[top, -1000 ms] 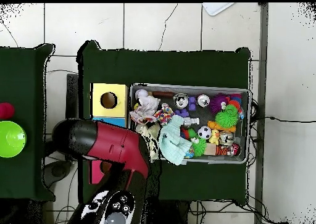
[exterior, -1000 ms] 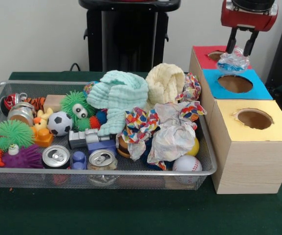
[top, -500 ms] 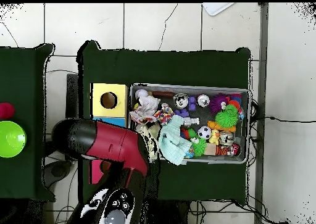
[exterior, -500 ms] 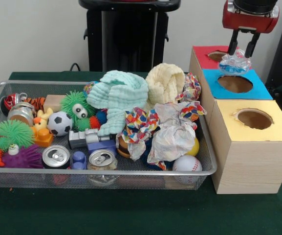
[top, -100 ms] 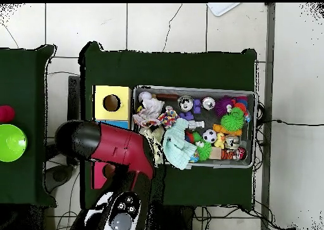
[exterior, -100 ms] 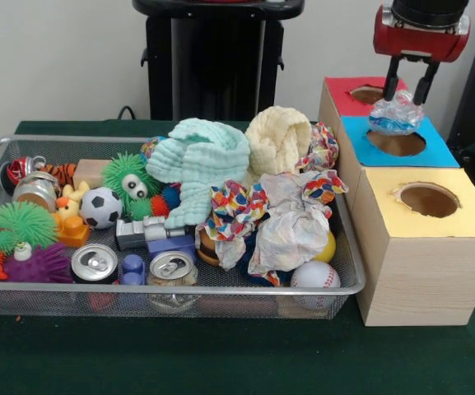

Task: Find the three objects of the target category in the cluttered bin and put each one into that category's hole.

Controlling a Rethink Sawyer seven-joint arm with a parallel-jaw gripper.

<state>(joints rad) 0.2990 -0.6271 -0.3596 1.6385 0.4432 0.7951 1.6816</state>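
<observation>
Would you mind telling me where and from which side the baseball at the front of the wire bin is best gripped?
Probably from straight above, closing the gripper across the widest part of the baseball. It is round, so any pair of opposite sides serves, but the crumpled paper crowds its upper left and the wire bin's rim runs close in front.

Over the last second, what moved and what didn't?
The pincer, shut on the crumpled clear plastic, carried it slightly lower, toward the hole in the blue-topped box. Nothing was let go. The wire bin and its clutter did not move, nor did the yellow-topped box.
</observation>
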